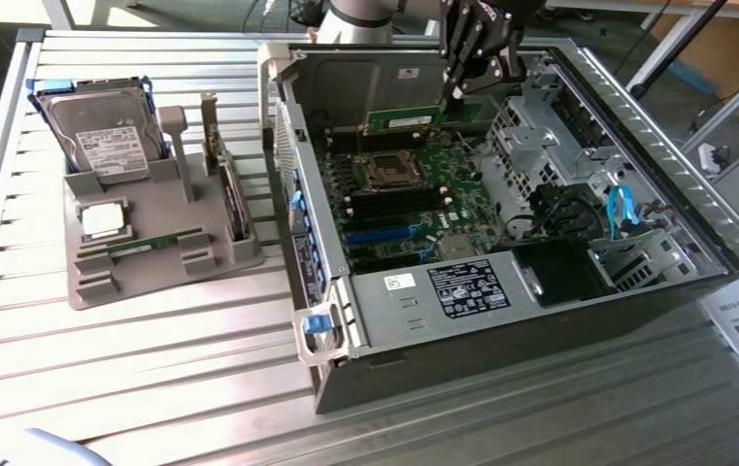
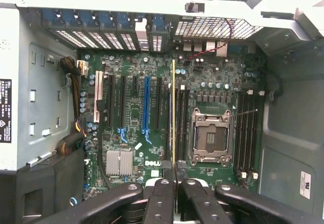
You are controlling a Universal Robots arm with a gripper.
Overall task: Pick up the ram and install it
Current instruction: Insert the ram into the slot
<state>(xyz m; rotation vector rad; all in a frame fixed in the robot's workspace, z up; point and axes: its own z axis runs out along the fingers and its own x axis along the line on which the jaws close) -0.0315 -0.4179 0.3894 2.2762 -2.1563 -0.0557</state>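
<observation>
The ram [image 1: 406,120] is a narrow green stick hanging above the motherboard [image 1: 453,209] inside the open computer case. My gripper [image 1: 457,94] is shut partway along it from above. In the wrist view the ram [image 2: 173,107] shows edge-on as a thin line running out from my gripper [image 2: 173,177]. It lines up over the black memory slots [image 2: 179,125] beside the empty processor socket [image 2: 210,135], still apart from them. A second green stick [image 1: 155,243] lies flat on the grey holder.
The grey holder [image 1: 220,262], on the exterior view's left, carries a silver hard drive [image 1: 104,136], a square processor chip [image 1: 101,218] and an upright card [image 1: 233,194]. Metal case walls [image 1: 294,146] ring the motherboard. A drive cage with a blue cable [image 1: 621,209] sits on the exterior view's right.
</observation>
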